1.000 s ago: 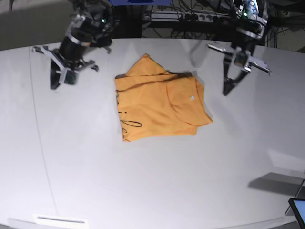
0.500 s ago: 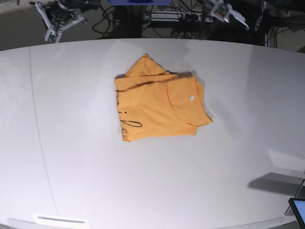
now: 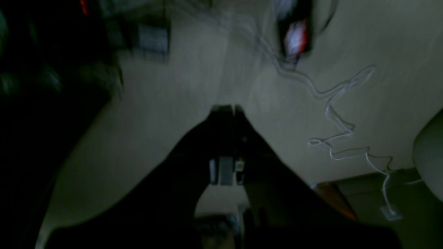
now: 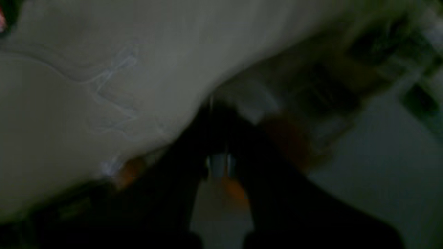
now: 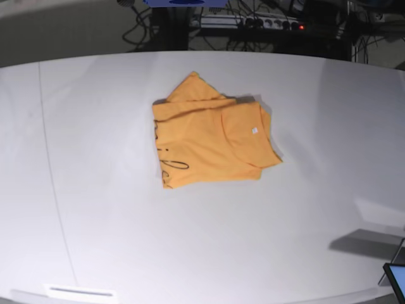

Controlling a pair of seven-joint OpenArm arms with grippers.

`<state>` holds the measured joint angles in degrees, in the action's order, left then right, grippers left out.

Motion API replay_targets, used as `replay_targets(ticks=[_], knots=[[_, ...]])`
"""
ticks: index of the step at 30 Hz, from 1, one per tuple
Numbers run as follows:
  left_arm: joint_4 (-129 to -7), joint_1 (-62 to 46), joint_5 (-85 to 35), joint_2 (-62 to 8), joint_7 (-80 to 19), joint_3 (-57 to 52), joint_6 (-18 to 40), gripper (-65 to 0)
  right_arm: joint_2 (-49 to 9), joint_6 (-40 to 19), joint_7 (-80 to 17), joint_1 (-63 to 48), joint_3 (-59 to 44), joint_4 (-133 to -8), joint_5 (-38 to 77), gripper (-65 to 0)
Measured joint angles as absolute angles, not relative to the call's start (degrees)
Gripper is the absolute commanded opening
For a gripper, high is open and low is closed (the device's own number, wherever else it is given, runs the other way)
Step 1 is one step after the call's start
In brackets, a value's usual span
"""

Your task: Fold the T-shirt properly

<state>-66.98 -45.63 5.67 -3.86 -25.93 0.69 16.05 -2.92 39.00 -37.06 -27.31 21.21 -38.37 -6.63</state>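
The orange-yellow T-shirt (image 5: 209, 139) lies folded into a rough square on the white table (image 5: 95, 209), with black script along its left edge and a small white tag (image 5: 254, 130) showing. Neither arm appears in the base view. In the left wrist view my left gripper (image 3: 226, 110) is shut with nothing in it and points at dim floor away from the table. The right wrist view is blurred; my right gripper (image 4: 216, 103) has its dark fingers together, empty. The T-shirt does not show in either wrist view.
A power strip (image 5: 253, 22) and cables lie behind the table's far edge. A white cable (image 3: 342, 114) snakes across the floor in the left wrist view. A screen corner (image 5: 397, 278) stands at the lower right, and a white slot (image 5: 79, 292) marks the table's front left.
Both arms withdrew from beside the T-shirt to beyond the table's far edge, leaving the base view. The T-shirt has not moved.
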Motion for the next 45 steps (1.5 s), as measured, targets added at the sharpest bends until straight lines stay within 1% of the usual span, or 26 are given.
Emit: replay_targets(ticks=[2,4,8,11,13,16,18,20,23,26,28,45], knots=[[-58.87,-40.23,5.72,-2.63,-29.21,0.73,16.03,-65.0,-1.69,39.11,-30.87,-21.65,20.62,-29.36,-6.81,-65.0],[-51.03,-35.88,5.50,-1.76,-29.02,0.80,16.36,-65.0,-1.23,38.85,-24.29,-17.30,19.75,-22.98,-6.98,-65.0],[-33.69,-24.14,5.72,-0.64,-28.86,0.64,16.32,-65.0,-0.62,39.11,-8.93,-10.96,15.27,-16.08,-7.62,-65.0],[-22.24,-15.11,5.30,-0.62,-24.75,-0.01,16.32,-65.0,-0.14,39.07,0.99,-7.99,10.83,-11.38,-7.62,-65.0],[-15.57,-9.89,3.40,-0.64,-22.17,-0.03,16.19,-65.0,-0.01,39.05,7.38,-6.79,8.34,-8.51,-7.73,-65.0],[-9.15,-5.06,-0.60,-0.32,-22.24,-0.05,16.12,-65.0,-0.23,39.07,13.63,-5.67,5.23,-4.60,-7.66,-64.9],[-8.78,-4.56,-1.76,-0.12,-22.48,0.47,16.36,-65.0,-0.32,38.04,14.70,-5.15,3.53,-2.70,-7.49,-64.9],[-8.78,-4.43,-1.80,-0.12,-22.48,0.34,16.29,-65.0,-0.86,30.33,15.05,-4.78,1.98,-1.30,-7.44,-64.9],[-9.21,-4.32,-1.78,-0.58,-22.22,0.54,16.29,-65.0,-0.62,25.47,15.05,-4.99,0.99,-0.82,-7.64,-65.0],[-9.87,-4.47,-1.78,-1.34,-18.00,0.54,16.27,-65.0,-0.40,25.50,14.98,-5.26,1.08,-0.64,-7.60,-65.0],[-9.85,-4.45,-1.78,-1.67,-17.17,0.56,16.14,-65.0,-0.62,25.50,14.98,-5.06,1.08,-0.58,-7.62,-65.0],[-9.74,-5.28,-1.78,-1.48,-17.30,0.75,16.05,-65.0,-0.64,25.50,15.16,-4.82,1.15,-0.62,-7.64,-65.0]])
